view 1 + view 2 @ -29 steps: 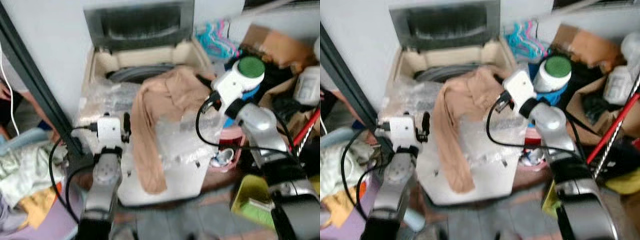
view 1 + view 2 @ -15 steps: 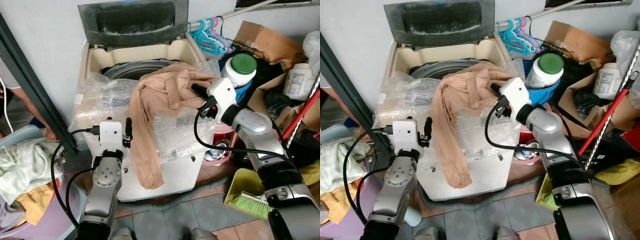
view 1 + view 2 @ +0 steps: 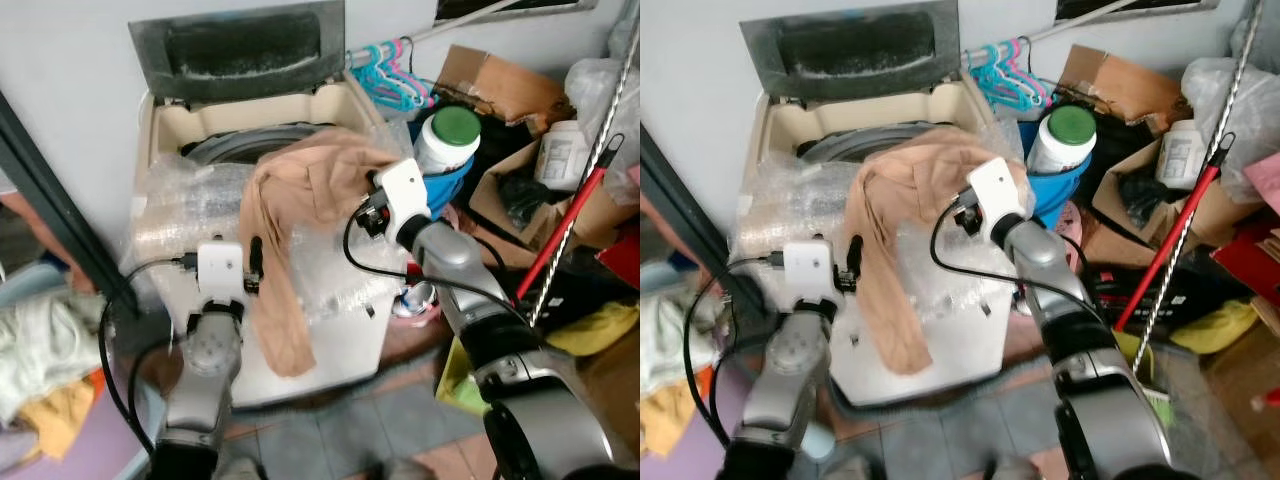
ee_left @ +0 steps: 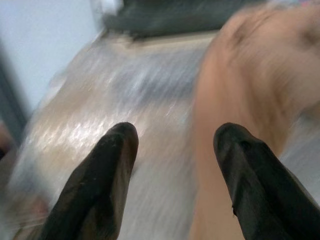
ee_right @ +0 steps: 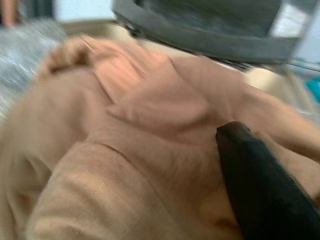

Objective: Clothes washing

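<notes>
A tan garment (image 3: 310, 190) lies draped over the top-loading washing machine (image 3: 165, 125), from the drum opening down over the front. The grey lid (image 3: 240, 50) stands up and bubble wrap covers the top. My right gripper (image 3: 376, 180) sits at the garment's right edge by the drum. In the right wrist view one black finger (image 5: 260, 185) rests on the tan cloth (image 5: 140, 130), and the other finger is hidden. My left gripper (image 4: 172, 135) is open over the bubble wrap at the front left, just left of the hanging cloth (image 4: 240, 100), holding nothing.
A white jar with a green lid (image 3: 447, 135) stands in a blue bucket right of the machine. Hangers (image 3: 385, 70), cardboard boxes (image 3: 490, 80) and a red-handled stick (image 3: 560, 235) crowd the right. A basket of clothes (image 3: 40, 370) and a dark post (image 3: 60, 210) are on the left.
The head camera has shifted, so the whole scene sits further left. My right gripper has come in from the right onto the garment's edge. The left arm has moved a little, staying level.
</notes>
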{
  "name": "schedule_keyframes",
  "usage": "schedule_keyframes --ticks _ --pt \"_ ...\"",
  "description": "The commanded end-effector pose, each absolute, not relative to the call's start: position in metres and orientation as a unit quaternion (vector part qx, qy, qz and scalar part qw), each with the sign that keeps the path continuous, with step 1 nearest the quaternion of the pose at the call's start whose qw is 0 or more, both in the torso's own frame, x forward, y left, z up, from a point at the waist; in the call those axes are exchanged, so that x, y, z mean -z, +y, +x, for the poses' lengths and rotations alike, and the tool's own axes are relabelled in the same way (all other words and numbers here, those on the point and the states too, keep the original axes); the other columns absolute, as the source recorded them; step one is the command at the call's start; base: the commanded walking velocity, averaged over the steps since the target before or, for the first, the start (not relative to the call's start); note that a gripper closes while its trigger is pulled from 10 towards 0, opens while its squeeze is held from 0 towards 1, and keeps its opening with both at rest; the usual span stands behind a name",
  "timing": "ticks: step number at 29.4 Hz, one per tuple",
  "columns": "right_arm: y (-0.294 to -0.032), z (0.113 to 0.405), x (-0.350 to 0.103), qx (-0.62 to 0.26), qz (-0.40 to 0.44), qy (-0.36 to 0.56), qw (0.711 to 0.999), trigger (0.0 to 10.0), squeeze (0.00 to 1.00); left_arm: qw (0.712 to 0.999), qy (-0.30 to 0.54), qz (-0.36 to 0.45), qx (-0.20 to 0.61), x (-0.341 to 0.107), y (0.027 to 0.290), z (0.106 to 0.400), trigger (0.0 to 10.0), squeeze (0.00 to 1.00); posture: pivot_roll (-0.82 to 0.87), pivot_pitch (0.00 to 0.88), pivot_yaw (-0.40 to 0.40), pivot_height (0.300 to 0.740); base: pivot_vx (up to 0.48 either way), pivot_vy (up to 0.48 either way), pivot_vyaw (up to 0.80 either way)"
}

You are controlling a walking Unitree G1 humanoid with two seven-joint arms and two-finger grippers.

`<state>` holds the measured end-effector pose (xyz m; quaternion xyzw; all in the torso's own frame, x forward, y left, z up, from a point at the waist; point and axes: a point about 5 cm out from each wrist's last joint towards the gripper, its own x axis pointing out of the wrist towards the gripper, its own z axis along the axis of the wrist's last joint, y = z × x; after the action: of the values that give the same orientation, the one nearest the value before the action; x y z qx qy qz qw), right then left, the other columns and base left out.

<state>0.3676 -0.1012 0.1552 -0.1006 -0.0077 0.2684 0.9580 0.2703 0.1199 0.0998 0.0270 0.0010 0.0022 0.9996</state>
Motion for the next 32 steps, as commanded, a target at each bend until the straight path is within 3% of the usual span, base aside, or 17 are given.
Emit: schedule_keyframes --ticks 1,2,4,5,25,32 --pt "-0.096 0.37 -0.156 -0.273 -0.094 0.0 0.957 10.0 0.0 1.0 -0.001 0.024 0.013 -0.104 0.119 0.272 10.0 0.0 -0.06 0.0 0.048 0.74 0.0 0.0 0.0" --pt "-0.095 0.371 -0.155 -0.275 -0.094 0.005 0.957 4.7 0.0 1.0 -0.003 0.023 0.013 -0.106 0.12 0.272 10.0 0.0 -0.06 0.0 0.048 0.74 0.0 0.0 0.0" --pt "-0.094 0.371 -0.154 -0.277 -0.092 0.009 0.956 4.7 0.0 1.0 -0.007 0.023 0.01 -0.108 0.122 0.271 10.0 0.0 -0.06 0.0 0.047 0.74 0.0 0.0 0.0" --pt "-0.094 0.371 -0.153 -0.278 -0.089 0.013 0.956 0.0 0.0 1.0 -0.008 0.024 0.003 -0.107 0.125 0.27 10.0 0.0 -0.06 0.0 0.044 0.74 0.0 0.0 0.0" --pt "-0.095 0.374 -0.147 -0.273 -0.12 0.032 0.954 0.0 0.0 1.0 -0.007 0.02 -0.001 -0.105 0.124 0.27 10.0 0.0 -0.05 0.0 0.038 0.74 0.0 0.0 0.0" --pt "-0.09 0.388 -0.17 -0.289 -0.131 0.01 0.948 0.0 0.0 1.0 -0.005 0.019 0.002 -0.104 0.122 0.272 10.0 0.0 -0.05 0.0 0.039 0.74 0.0 0.0 0.0"
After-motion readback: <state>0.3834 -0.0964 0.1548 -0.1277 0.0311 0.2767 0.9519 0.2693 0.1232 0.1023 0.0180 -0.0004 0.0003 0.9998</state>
